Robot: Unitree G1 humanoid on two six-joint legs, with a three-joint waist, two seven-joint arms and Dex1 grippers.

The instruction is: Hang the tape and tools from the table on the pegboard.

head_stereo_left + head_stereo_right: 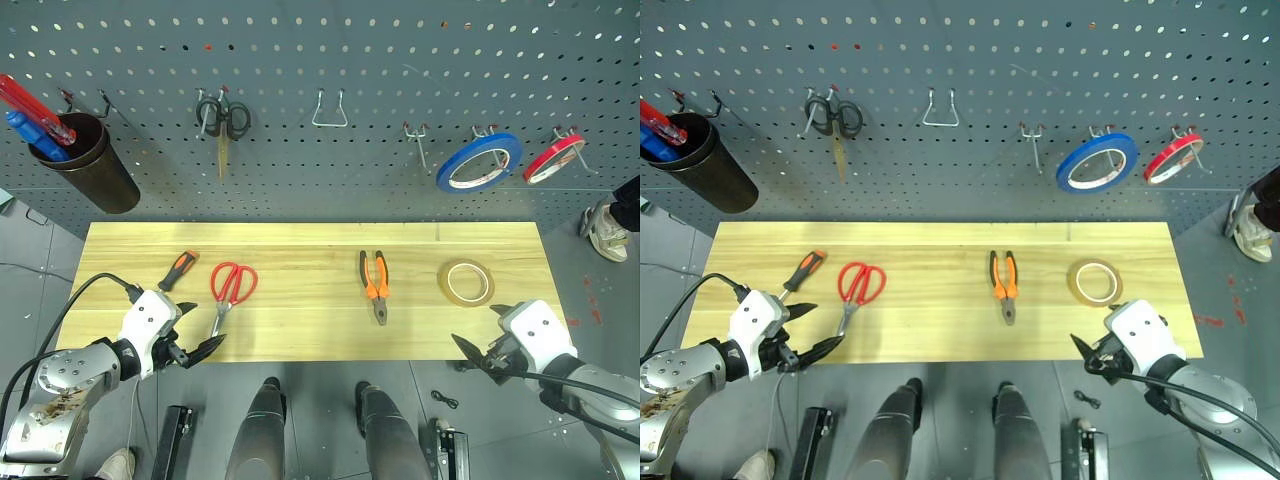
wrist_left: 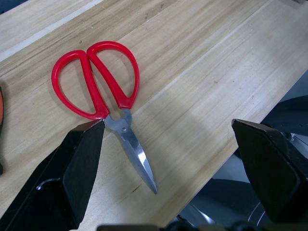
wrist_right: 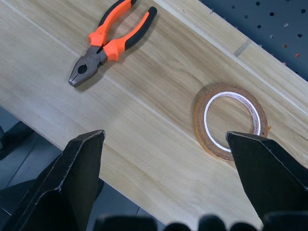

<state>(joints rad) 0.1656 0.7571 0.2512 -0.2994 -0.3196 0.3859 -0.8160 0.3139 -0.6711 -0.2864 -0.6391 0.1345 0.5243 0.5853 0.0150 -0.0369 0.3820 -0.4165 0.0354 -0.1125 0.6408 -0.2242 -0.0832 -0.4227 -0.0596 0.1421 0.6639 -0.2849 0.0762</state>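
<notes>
We judge that the task has barely begun: all four items lie flat on the table (image 1: 310,240), none yet on the pegboard (image 1: 380,60). From left to right of the frame we see the screwdriver (image 1: 177,270), the red-handled scissors (image 1: 231,288), the pliers (image 1: 375,284) and the tape (image 1: 466,282), each well apart from its neighbour. Our left gripper (image 1: 196,343) hovers at the table's near edge in the lower left, jaws spread and empty, with the scissors just ahead of it. Our right gripper (image 1: 484,352) hovers in the lower right, jaws likewise spread and empty, the tape just ahead. The next move, as we judge it, calls for lowering one gripper over its nearest item, closing on it, then lifting it to a free hook (image 1: 329,112) in the upper middle.
</notes>
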